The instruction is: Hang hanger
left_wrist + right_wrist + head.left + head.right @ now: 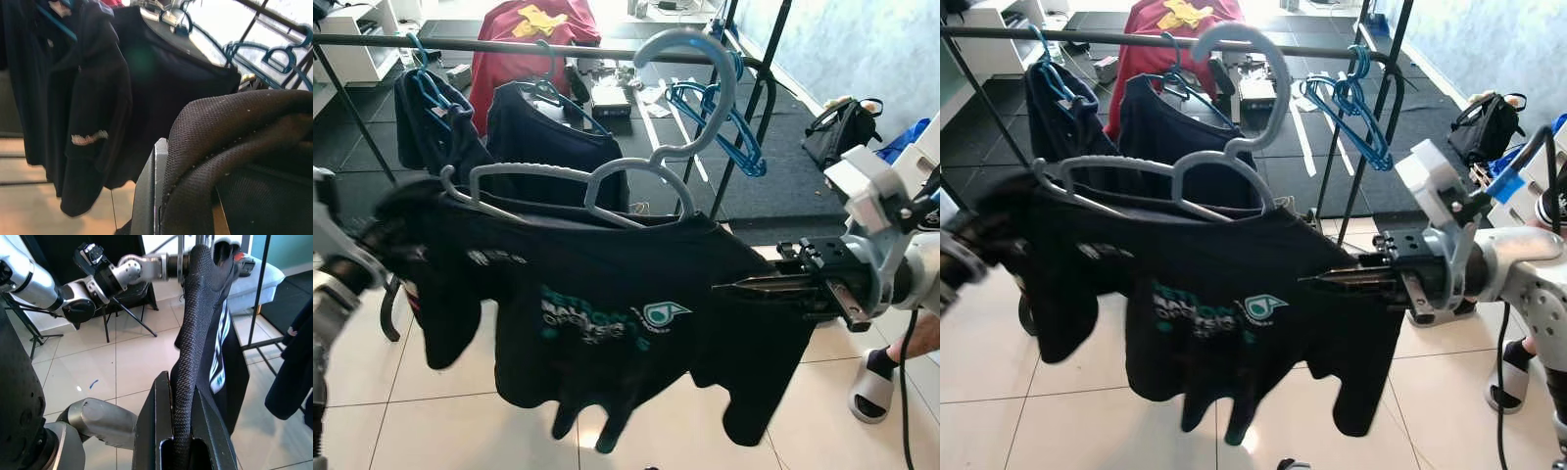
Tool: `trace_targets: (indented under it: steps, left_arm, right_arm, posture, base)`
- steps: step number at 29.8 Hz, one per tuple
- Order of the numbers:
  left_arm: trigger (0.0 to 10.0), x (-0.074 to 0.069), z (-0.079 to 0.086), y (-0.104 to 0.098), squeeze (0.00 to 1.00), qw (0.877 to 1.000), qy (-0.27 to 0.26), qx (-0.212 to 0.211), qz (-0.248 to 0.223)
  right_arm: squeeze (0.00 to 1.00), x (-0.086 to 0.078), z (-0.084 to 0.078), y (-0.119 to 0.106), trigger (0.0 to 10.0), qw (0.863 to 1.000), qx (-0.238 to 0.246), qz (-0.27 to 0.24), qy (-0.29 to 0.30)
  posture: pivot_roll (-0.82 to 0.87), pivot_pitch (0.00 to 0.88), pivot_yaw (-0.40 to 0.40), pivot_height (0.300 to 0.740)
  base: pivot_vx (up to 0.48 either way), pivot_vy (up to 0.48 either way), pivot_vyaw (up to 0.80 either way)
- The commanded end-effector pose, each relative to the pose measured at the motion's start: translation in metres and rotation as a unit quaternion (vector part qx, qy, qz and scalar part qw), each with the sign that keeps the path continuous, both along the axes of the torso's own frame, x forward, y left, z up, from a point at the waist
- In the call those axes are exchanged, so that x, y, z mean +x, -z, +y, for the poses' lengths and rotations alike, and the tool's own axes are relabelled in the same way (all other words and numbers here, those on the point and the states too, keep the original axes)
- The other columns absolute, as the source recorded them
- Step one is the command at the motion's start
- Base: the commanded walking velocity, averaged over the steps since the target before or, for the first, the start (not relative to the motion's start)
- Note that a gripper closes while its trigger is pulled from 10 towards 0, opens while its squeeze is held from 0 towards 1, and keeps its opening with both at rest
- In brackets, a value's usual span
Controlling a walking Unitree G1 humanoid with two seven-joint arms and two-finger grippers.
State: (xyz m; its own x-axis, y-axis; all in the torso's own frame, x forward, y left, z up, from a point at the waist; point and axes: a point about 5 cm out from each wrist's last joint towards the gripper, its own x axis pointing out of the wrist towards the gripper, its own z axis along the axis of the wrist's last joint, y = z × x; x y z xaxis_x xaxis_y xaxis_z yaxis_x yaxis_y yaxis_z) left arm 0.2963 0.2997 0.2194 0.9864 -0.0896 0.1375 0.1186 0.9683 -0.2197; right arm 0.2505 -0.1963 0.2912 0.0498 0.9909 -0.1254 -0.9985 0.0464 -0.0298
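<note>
A grey plastic hanger (607, 181) carries a black T-shirt (597, 294) with a teal and white print. The two are held up in front of the black rack rail (509, 45). The hanger's hook (710, 73) stands above rail height, well in front of the rail. My right gripper (722, 287) is shut on the shirt's right shoulder, and the fabric is pinched between its fingers (159, 421). At the other end, my left gripper (382, 238) is shut on the left shoulder, mostly buried in cloth that drapes over its finger (146, 196).
Two dark shirts (548, 137) hang on blue hangers on the rail, and bare blue hangers (729, 132) hang at its right end. A red shirt (529, 39) lies behind. At the right are a black bag (842, 127) and a person's foot in a white slipper (876, 384).
</note>
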Motion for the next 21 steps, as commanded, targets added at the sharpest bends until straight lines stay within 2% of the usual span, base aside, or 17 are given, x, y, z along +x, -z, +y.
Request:
trace_targets:
  steps: [1,6,7,8,11,12,13,14,15,16,17,18,19,20,21]
  left_arm:
    - [10.0,-0.005,0.020,0.016,0.00,0.997,-0.069,-0.005,0.046]
    - [10.0,-0.005,0.016,0.023,0.00,0.996,-0.064,-0.009,0.062]
    - [10.0,-0.005,0.016,0.023,0.00,0.996,-0.064,-0.009,0.062]
    - [10.0,-0.005,0.009,0.020,0.00,0.998,-0.042,-0.016,0.047]
    - [10.0,-0.005,0.009,0.020,0.00,0.998,-0.042,-0.016,0.047]
    - [10.0,-0.008,-0.010,0.011,0.00,0.999,0.029,-0.014,0.010]
    - [10.0,-0.017,-0.038,0.002,0.78,0.992,0.126,-0.003,-0.031]
    - [10.0,-0.027,-0.061,-0.001,1.00,0.977,0.208,-0.007,-0.050]
    - [10.0,-0.027,-0.061,-0.001,1.00,0.977,0.208,-0.007,-0.050]
    - [10.0,-0.038,-0.079,0.003,1.00,0.959,0.279,0.019,-0.042]
    - [10.0,-0.038,-0.079,0.003,1.00,0.959,0.279,0.019,-0.042]
    - [10.0,-0.051,-0.089,0.013,1.00,0.937,0.340,0.077,-0.011]
    - [10.0,-0.051,-0.089,0.013,1.00,0.937,0.340,0.077,-0.011]
    - [10.0,-0.060,-0.089,0.023,1.00,0.921,0.370,0.121,0.031]
    - [10.0,-0.060,-0.089,0.023,1.00,0.921,0.370,0.121,0.031]
  right_arm:
    - [0.00,-0.005,-0.006,-0.014,0.0,0.999,0.031,-0.023,-0.012]
    - [0.00,-0.004,-0.007,-0.017,0.0,0.999,0.038,-0.031,-0.006]
    - [0.00,-0.004,-0.007,-0.017,0.0,0.999,0.038,-0.031,-0.006]
    - [0.00,-0.003,-0.008,-0.017,0.0,0.999,0.041,-0.034,-0.001]
    - [0.00,-0.003,-0.008,-0.017,0.0,0.999,0.041,-0.034,-0.001]
    - [0.00,-0.002,-0.007,-0.016,0.0,0.998,0.043,-0.036,0.005]
    - [0.00,0.002,-0.005,-0.012,0.0,0.999,0.034,-0.035,0.016]
    - [0.00,0.005,-0.004,-0.006,0.0,0.999,0.017,-0.034,0.027]
    - [0.00,0.005,-0.004,-0.006,0.0,0.999,0.017,-0.034,0.027]
    - [0.00,0.007,-0.003,-0.001,0.0,0.999,0.000,-0.031,0.035]
    - [0.00,0.007,-0.003,-0.001,0.0,0.999,0.000,-0.031,0.035]
    - [0.00,0.009,-0.003,0.003,0.0,0.999,-0.014,-0.031,0.041]
    - [0.00,0.009,-0.003,0.003,0.0,0.999,-0.014,-0.031,0.041]
    - [0.00,0.010,-0.003,0.004,0.0,0.998,-0.023,-0.031,0.045]
    - [0.00,0.010,-0.003,0.004,0.0,0.998,-0.023,-0.031,0.045]
  posture:
    - [-0.15,0.147,-0.016,0.740]
    - [-0.15,0.150,-0.013,0.740]
    - [-0.15,0.150,-0.013,0.740]
    - [-0.15,0.153,-0.013,0.740]
    - [-0.15,0.153,-0.013,0.740]
    - [-0.15,0.152,-0.013,0.740]
    - [-0.14,0.154,-0.014,0.740]
    - [-0.14,0.154,-0.015,0.740]
    - [-0.14,0.154,-0.015,0.740]
    - [-0.14,0.154,-0.016,0.740]
    - [-0.14,0.154,-0.016,0.740]
    - [-0.15,0.155,-0.017,0.740]
    - [-0.15,0.155,-0.017,0.740]
    - [-0.15,0.155,-0.018,0.740]
    - [-0.15,0.155,-0.018,0.740]
  base:
    - [0.000,0.000,0.00]
    - [0.000,0.000,0.00]
    - [0.000,0.000,0.00]
    - [0.000,0.000,0.00]
    - [0.000,0.000,0.00]
    - [0.000,0.000,0.00]
    - [0.000,0.000,0.00]
    - [0.000,0.000,0.00]
    - [0.000,0.000,0.00]
    - [0.000,0.000,0.00]
    - [0.000,0.000,0.00]
    - [0.000,0.000,0.00]
    - [0.000,0.000,0.00]
    - [0.000,0.000,0.00]
    - [0.000,0.000,0.00]
